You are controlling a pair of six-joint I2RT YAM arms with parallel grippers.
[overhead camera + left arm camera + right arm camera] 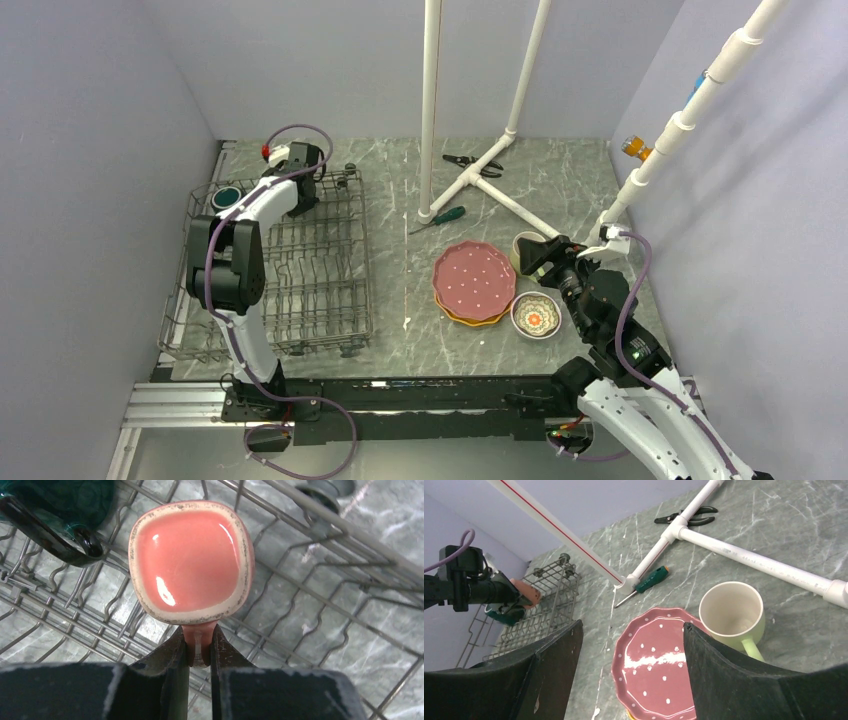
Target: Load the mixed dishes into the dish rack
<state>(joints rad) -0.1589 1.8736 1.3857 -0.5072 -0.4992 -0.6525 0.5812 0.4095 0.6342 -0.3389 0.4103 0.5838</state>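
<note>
The grey wire dish rack (320,285) stands at the left. My left gripper (303,170) is over its far end, shut on the handle of the salmon mug (190,560), which hangs just above the tines. The dark green mug (227,197) sits in the rack's far left corner. My right gripper (632,625) is open and empty above the light green mug; the pink dotted plate (659,675) lies on the yellow-orange plate (470,319). The light green mug (731,612) stands upright to the right of the plates, and the floral bowl (536,316) is there too. The second bowl is out of view.
A white pipe frame (430,110) rises from the table's far middle, with a pipe running along the table (754,560). A green-handled screwdriver (440,218) and pliers (470,162) lie near its foot. Grey walls close in on three sides.
</note>
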